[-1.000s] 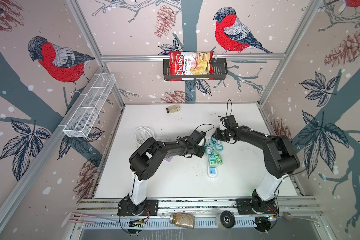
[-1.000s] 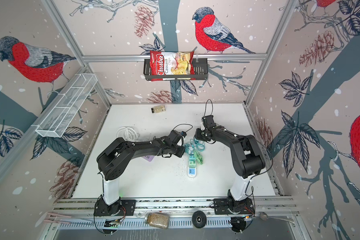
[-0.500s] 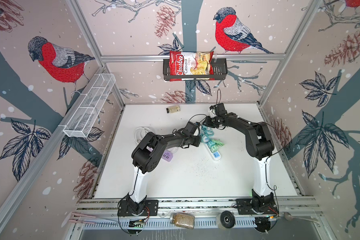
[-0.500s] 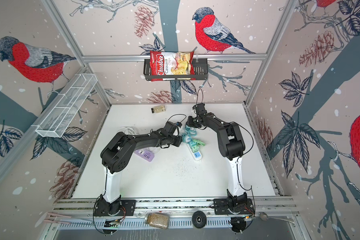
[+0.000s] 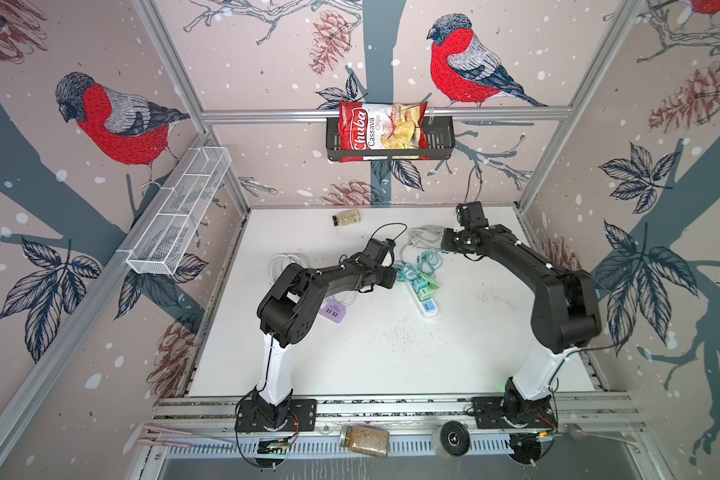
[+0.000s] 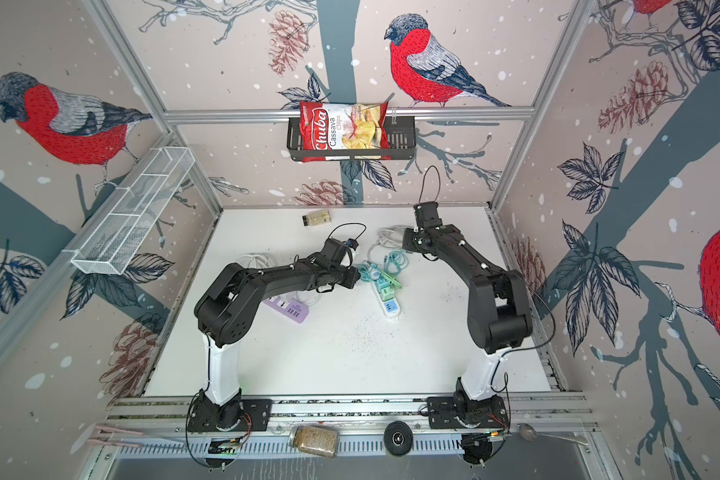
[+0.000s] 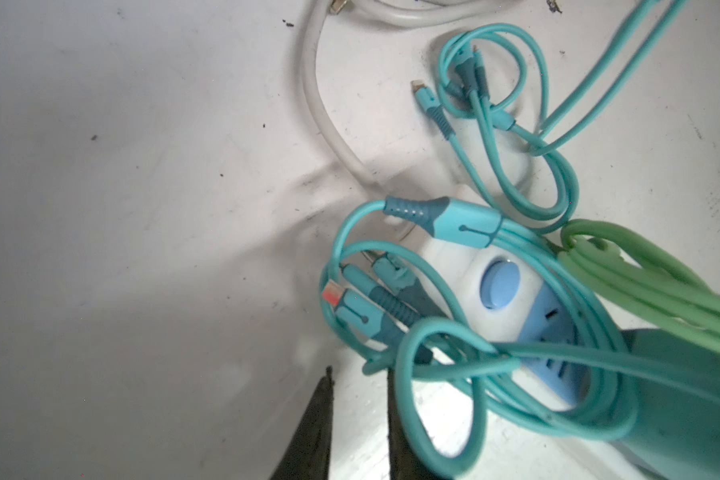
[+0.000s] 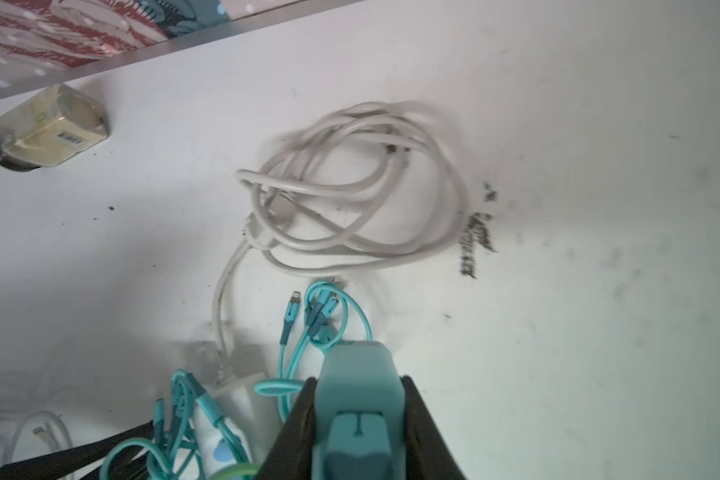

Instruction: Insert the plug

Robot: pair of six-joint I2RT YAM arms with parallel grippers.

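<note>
The right claw (image 8: 358, 386) is clamped on a teal plug (image 8: 358, 415), which sits square between the two black fingers with its nose pointing away from the wrist. It hangs above the table (image 5: 371, 353) toward the far edge, just short of a loose coil of white cable (image 8: 460, 216). The plug is in no socket. The white power strip (image 5: 427, 305) lies nearer the middle of the table, behind and to one side of the plug in the right wrist view. The left claw (image 7: 358, 386) hovers low at the strip's far end with its jaws a narrow gap apart. Bare white shows in that gap, so it seems to grip nothing, though a loop of teal cable (image 7: 454, 365) crosses one finger. In the left wrist view that cable lies across the strip's blue sockets, with a green cable beside them, and only part of the socket face shows. As a judgement, picking up the plug looks finished and the insertion itself has not started. What comes next is to carry the plug, with its teal cable, away to the right of the strip.
</note>
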